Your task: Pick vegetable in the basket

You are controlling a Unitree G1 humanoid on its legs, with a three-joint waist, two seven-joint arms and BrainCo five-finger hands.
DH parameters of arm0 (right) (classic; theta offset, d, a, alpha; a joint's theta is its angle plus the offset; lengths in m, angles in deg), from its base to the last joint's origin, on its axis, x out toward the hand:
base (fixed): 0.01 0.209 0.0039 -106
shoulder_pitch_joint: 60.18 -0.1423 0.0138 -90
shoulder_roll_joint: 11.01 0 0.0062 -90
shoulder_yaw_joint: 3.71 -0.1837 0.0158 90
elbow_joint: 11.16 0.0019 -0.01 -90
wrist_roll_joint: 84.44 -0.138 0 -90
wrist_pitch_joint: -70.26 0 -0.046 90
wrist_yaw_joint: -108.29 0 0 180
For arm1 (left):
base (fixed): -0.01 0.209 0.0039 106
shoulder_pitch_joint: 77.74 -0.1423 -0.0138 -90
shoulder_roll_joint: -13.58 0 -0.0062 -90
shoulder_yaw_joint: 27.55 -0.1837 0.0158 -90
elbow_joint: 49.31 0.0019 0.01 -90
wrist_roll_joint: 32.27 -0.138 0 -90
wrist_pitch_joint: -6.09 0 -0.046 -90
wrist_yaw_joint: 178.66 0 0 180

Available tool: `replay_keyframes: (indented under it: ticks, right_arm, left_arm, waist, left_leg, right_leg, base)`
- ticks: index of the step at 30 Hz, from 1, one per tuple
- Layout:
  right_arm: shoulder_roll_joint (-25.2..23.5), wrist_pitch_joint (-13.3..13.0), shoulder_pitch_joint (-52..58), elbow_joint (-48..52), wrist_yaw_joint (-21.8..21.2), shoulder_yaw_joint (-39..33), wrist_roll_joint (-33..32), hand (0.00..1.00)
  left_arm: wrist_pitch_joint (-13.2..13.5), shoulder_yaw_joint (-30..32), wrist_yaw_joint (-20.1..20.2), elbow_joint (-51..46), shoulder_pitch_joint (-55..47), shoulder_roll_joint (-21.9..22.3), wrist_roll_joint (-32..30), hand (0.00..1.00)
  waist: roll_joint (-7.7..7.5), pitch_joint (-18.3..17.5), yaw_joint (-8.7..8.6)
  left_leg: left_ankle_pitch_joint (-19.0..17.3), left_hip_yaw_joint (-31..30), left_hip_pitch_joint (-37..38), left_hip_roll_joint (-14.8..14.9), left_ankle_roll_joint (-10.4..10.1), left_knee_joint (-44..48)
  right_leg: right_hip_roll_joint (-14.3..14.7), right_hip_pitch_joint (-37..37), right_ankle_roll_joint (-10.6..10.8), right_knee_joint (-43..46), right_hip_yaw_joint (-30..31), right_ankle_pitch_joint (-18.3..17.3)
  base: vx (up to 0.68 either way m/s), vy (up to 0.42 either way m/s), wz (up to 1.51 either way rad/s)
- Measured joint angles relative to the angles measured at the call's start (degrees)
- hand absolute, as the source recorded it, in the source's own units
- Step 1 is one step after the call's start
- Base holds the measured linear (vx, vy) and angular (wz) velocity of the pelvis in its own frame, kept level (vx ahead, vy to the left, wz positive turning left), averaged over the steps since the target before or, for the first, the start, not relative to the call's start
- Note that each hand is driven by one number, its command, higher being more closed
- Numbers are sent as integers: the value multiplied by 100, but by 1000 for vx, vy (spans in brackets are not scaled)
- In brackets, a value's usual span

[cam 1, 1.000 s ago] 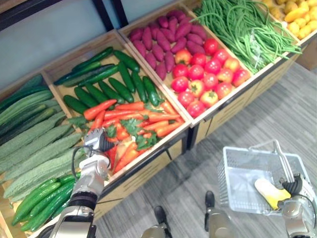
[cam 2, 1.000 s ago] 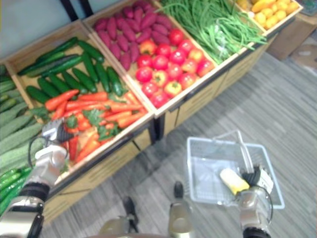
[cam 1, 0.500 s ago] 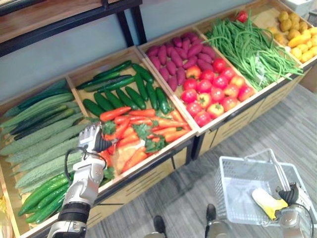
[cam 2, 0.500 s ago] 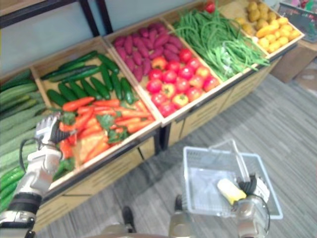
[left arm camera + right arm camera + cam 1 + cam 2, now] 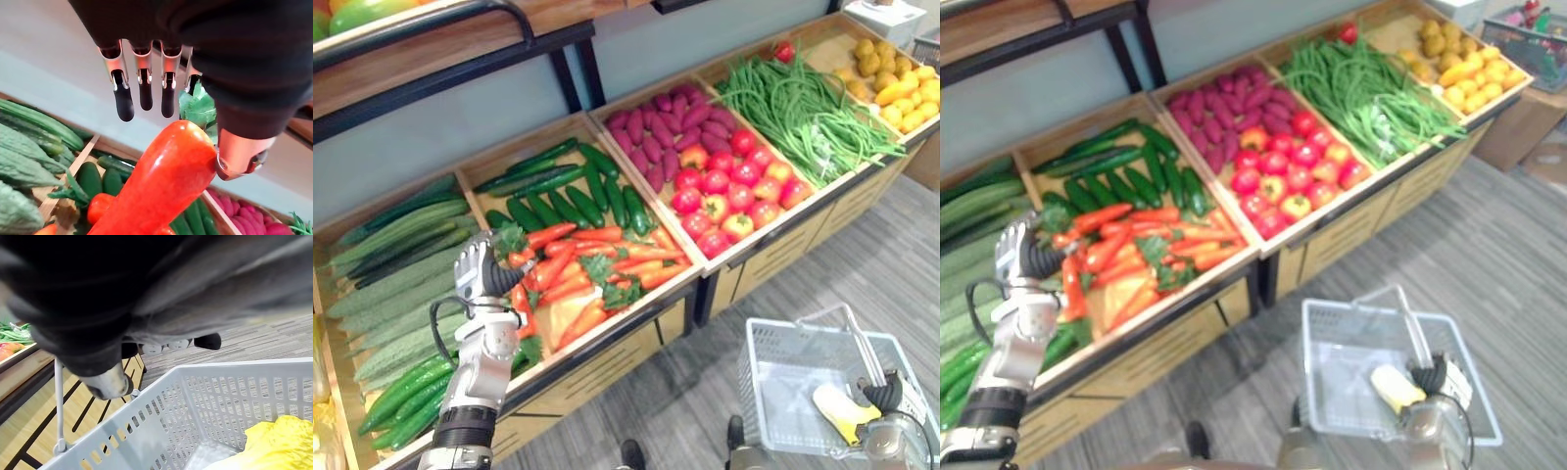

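1. The left hand [image 5: 478, 279] hangs over the near corner of the carrot crate [image 5: 607, 338], with a carrot [image 5: 161, 181] in its grasp.
2. Grip: the thumb [image 5: 239, 152] is pressed against the carrot's thick end and three of the fingers [image 5: 123, 100] stand clear of it. Whether the fourth finger's dark tip touches the carrot cannot be made out.
3. The carrot's green leafy top [image 5: 198, 105] shows just behind the palm. Its narrow end is cut off at the edge of the left wrist view.
4. More carrots lie under and beside this hand. Cucumbers [image 5: 548, 208] lie beyond the fingertips, and bumpy green gourds [image 5: 401, 284] are on its outer side.
5. The right hand [image 5: 1433, 377] is closed at the handle [image 5: 862, 338] of a pale grey plastic basket [image 5: 773, 372], which hangs below it.
6. The hand's dark cover hides the exact point of grip. In the right wrist view only the curled fingertips and the thumb show.
7. A yellow item [image 5: 279, 440] lies in the basket directly under the right hand. It is partly hidden by that hand, and its kind cannot be determined.
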Motion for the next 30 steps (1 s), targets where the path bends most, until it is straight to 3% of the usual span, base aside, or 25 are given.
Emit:
replay_keyframes:
  ticks: [4,12,25,30]
  right_arm:
    - [-92,-2,16,7,0,-6,-1,100]
    - [-175,-1,42,11,-99,-11,-3,100]
    - [-182,27,125,94,-276,2,-2,100]
    - [-182,52,132,96,-316,94,-2,100]
  left_arm:
    - [100,250,-58,-271,-34,320,647,100]
    - [234,372,-41,-501,-40,608,1303,100]
    - [646,607,20,-566,-44,1235,4035,100]
    - [646,703,35,-564,-111,1269,4254,100]
  waist:
    - [2,-29,19]
    - [-31,-89,37]
    - [-81,-202,99]
    - [-155,-242,121]
  left_leg:
    - [0,1,-6,6,0,0]
    - [0,6,-7,3,0,0]
    - [-3,1,57,11,0,-1]
    - [-2,-11,63,6,1,-6]
  right_leg:
    - [5,3,0,-12,18,7]
    - [8,15,-5,-29,28,29]
    - [20,109,1,-82,31,39]
    - [19,110,2,-87,12,38]
  base:
    - [-8,-1,0]
    - [0,0,0]
    - [0,0,0]
    - [0,0,0]
